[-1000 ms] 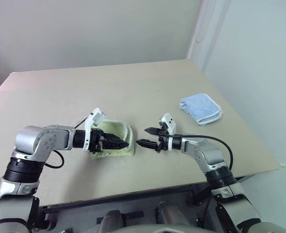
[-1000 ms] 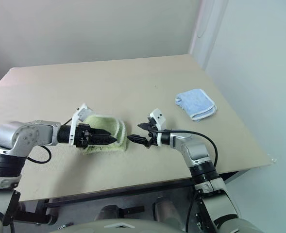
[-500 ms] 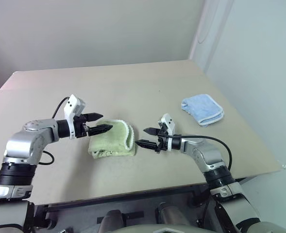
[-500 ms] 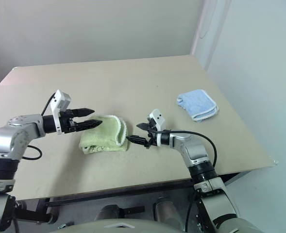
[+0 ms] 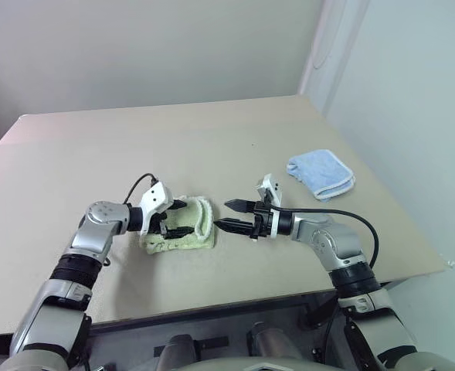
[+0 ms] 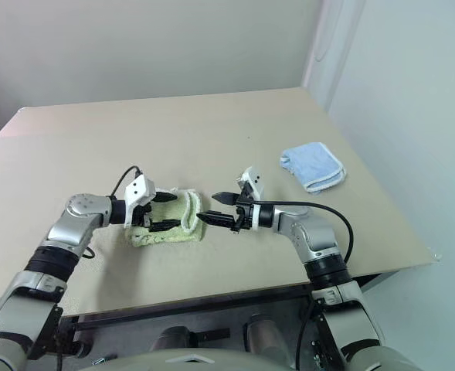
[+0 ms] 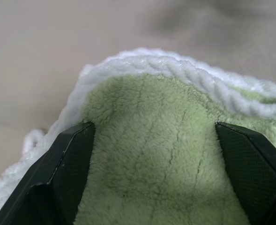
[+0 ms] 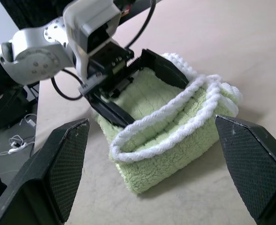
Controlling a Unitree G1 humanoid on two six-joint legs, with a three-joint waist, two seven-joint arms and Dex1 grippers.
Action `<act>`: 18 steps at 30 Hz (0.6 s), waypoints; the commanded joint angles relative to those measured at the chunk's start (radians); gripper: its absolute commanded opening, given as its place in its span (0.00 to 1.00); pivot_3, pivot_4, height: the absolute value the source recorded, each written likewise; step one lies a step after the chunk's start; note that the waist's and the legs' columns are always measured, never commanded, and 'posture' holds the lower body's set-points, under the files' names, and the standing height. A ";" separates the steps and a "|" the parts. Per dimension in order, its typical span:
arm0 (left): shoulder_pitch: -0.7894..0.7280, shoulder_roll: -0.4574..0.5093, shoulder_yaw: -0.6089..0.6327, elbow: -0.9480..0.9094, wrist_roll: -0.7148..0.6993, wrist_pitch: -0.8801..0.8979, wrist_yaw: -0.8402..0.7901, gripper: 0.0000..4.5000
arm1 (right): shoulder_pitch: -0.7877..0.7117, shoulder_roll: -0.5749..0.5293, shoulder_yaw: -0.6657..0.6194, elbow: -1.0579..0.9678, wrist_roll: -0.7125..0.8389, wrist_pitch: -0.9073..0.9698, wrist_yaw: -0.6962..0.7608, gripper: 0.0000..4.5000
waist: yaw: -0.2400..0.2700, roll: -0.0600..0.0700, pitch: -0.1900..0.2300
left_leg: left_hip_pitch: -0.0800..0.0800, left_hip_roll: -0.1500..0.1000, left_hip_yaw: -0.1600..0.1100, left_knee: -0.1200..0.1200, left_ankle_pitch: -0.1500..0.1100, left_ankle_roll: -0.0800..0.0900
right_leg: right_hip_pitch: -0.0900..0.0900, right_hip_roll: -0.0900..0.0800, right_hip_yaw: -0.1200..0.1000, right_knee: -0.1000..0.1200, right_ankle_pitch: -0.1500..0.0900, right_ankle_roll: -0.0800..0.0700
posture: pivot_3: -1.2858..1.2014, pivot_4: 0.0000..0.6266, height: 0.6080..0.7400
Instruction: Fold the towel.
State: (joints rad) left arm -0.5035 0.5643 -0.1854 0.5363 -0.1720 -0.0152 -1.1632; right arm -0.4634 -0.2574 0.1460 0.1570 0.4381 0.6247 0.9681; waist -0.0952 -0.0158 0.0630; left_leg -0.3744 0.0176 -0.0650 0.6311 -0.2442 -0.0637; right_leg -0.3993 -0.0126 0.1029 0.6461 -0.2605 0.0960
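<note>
Near the front middle of the beige counter (image 5: 212, 139) lies the towel (image 5: 182, 232), light green, bunched into a thick fold with its white trim facing the right pincer. The left pincer (image 5: 179, 219) sits over the towel, fingers apart, both above the pile. The right pincer (image 5: 232, 216) hovers just beside the trim, fingers spread wide, empty. A light blue towel (image 5: 320, 174) lies well apart.

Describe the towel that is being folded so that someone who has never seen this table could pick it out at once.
On the wide beige table, look near the front edge, between the two black-fingered grippers. There lies a folded light green terry towel with a white trimmed edge, with the open left gripper over it. The only other cloth, a smaller light blue folded towel, lies apart toward the table's right side.
</note>
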 commanded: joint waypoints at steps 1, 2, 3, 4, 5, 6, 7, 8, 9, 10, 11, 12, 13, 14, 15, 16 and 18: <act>0.010 -0.034 -0.002 0.022 0.015 -0.044 -0.005 0.95 | -0.007 -0.006 -0.016 -0.052 0.013 -0.001 -0.013 1.00 | 0.000 0.000 0.000 | 0.000 0.000 0.000 0.000 0.000 0.000 | 0.000 0.000 0.000 0.000 0.000 0.000 | 0.52 0.00 1.00; 0.018 -0.043 -0.002 0.028 0.019 -0.049 -0.004 0.95 | -0.004 -0.008 -0.016 -0.054 0.013 0.001 -0.013 1.00 | 0.001 0.000 0.000 | 0.000 0.000 0.000 0.000 0.000 0.000 | 0.000 0.000 0.000 0.000 0.000 0.000 | 0.52 0.00 1.00; 0.029 -0.046 -0.007 0.034 0.028 -0.063 -0.007 0.95 | -0.002 -0.012 -0.014 -0.057 0.014 0.004 -0.014 1.00 | 0.001 0.000 0.000 | 0.000 0.000 0.000 0.000 0.000 0.000 | 0.001 0.000 0.000 0.000 0.000 0.000 | 0.52 0.00 1.00; 0.038 -0.049 -0.010 0.041 0.036 -0.079 -0.010 0.95 | 0.000 -0.016 -0.013 -0.060 0.013 0.009 -0.014 1.00 | 0.001 0.000 0.000 | 0.000 0.000 0.000 0.000 0.000 0.000 | 0.001 0.000 0.000 0.000 0.000 0.000 | 0.52 0.00 1.00; 0.045 -0.053 -0.011 0.046 0.039 -0.086 -0.013 0.95 | 0.000 -0.021 -0.011 -0.062 0.013 0.016 -0.013 1.00 | 0.001 0.000 0.000 | 0.001 0.000 0.000 0.000 0.000 0.000 | 0.001 0.000 0.000 0.000 0.000 0.000 | 0.52 0.00 1.00; 0.050 -0.056 -0.010 0.046 0.038 -0.085 -0.015 0.95 | 0.000 -0.026 -0.010 -0.064 0.014 0.022 -0.011 1.00 | 0.001 0.000 0.000 | 0.001 0.000 0.000 0.000 0.000 0.000 | 0.001 0.000 0.000 0.000 0.000 0.000 | 0.52 0.00 1.00; 0.053 -0.059 -0.008 0.048 0.037 -0.087 -0.014 0.95 | -0.001 -0.030 -0.009 -0.065 0.014 0.027 -0.009 1.00 | 0.001 0.001 -0.001 | 0.001 0.000 0.000 0.000 0.000 0.000 | 0.002 0.000 0.000 0.000 0.000 0.000 | 0.52 0.00 1.00; 0.054 -0.061 -0.008 0.054 0.043 -0.095 -0.007 0.95 | -0.003 -0.034 -0.007 -0.064 0.013 0.028 -0.007 1.00 | 0.001 0.001 -0.001 | 0.001 0.000 0.000 0.001 0.000 0.000 | 0.002 0.000 0.000 0.000 0.000 0.000 | 0.52 0.00 1.00; 0.053 -0.059 -0.010 0.067 0.058 -0.113 0.006 0.95 | -0.005 -0.036 -0.004 -0.060 0.009 0.025 -0.007 1.00 | 0.001 0.001 -0.001 | 0.002 0.000 0.000 0.001 0.000 0.000 | 0.002 0.000 0.000 0.000 0.000 0.000 | 0.52 0.00 1.00; 0.050 -0.058 -0.012 0.083 0.073 -0.134 0.019 0.95 | -0.007 -0.039 0.000 -0.056 0.002 0.016 -0.006 1.00 | 0.001 0.001 -0.001 | 0.002 0.000 0.000 0.001 0.000 0.000 | 0.002 0.000 0.000 0.000 0.000 0.000 | 0.52 0.00 1.00; 0.047 -0.058 -0.012 0.097 0.083 -0.150 0.027 0.95 | -0.008 -0.042 0.006 -0.052 -0.006 0.003 -0.004 1.00 | 0.001 0.001 -0.001 | 0.002 0.000 0.000 0.001 0.000 0.000 | 0.003 0.000 0.000 0.000 0.000 0.000 | 0.52 0.00 1.00; 0.045 -0.060 -0.007 0.103 0.079 -0.150 0.026 0.95 | -0.010 -0.043 0.010 -0.048 -0.011 -0.004 -0.003 1.00 | 0.001 0.002 -0.002 | 0.003 0.000 0.000 0.001 0.000 0.000 | 0.003 0.000 0.000 0.000 0.000 0.000 | 0.52 0.00 1.00; 0.044 -0.064 -0.002 0.105 0.072 -0.147 0.024 0.95 | -0.010 -0.043 0.012 -0.045 -0.014 -0.007 -0.001 1.00 | 0.001 0.003 -0.002 | 0.003 0.000 0.000 0.000 0.000 0.000 | 0.003 0.000 0.000 0.000 0.000 0.000 | 0.52 0.00 1.00; 0.044 -0.069 0.007 0.099 0.058 -0.140 0.020 0.95 | -0.012 -0.041 0.014 -0.041 -0.016 -0.009 -0.002 1.00 | 0.000 0.003 -0.002 | 0.003 0.000 0.000 0.001 0.000 0.000 | 0.003 0.000 0.000 0.000 0.000 0.000 | 0.52 0.00 1.00; 0.045 -0.075 0.013 0.090 0.049 -0.135 0.022 0.95 | -0.014 -0.040 0.015 -0.038 -0.017 -0.010 -0.001 1.00 | 0.000 0.004 -0.003 | 0.003 0.000 0.000 0.001 0.000 0.000 | 0.003 0.000 0.000 0.000 0.000 0.000 | 0.52 0.00 1.00; 0.048 -0.081 0.022 0.074 0.040 -0.128 0.029 0.95 | -0.015 -0.039 0.018 -0.034 -0.021 -0.012 -0.001 1.00 | 0.001 0.004 -0.003 | 0.003 0.000 0.000 0.001 0.000 0.000 | 0.004 0.000 0.000 0.000 0.000 0.000 | 0.52 0.00 1.00; 0.058 -0.095 0.049 0.005 0.002 -0.085 0.044 0.95 | -0.015 -0.037 0.023 -0.032 -0.026 -0.015 -0.002 1.00 | 0.001 0.004 -0.003 | 0.003 0.000 0.000 0.001 0.000 0.000 | 0.004 0.000 0.000 0.000 0.000 0.000 | 0.52 0.00 1.00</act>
State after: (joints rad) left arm -0.4605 0.4847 -0.1432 0.5836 -0.1461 -0.1377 -1.1306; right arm -0.4540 -0.2969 0.1700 0.1398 0.4112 0.6275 0.9598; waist -0.0943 -0.0122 0.0603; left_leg -0.3716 0.0175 -0.0652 0.6321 -0.2443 -0.0636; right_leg -0.3955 -0.0127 0.1030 0.6461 -0.2606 0.0962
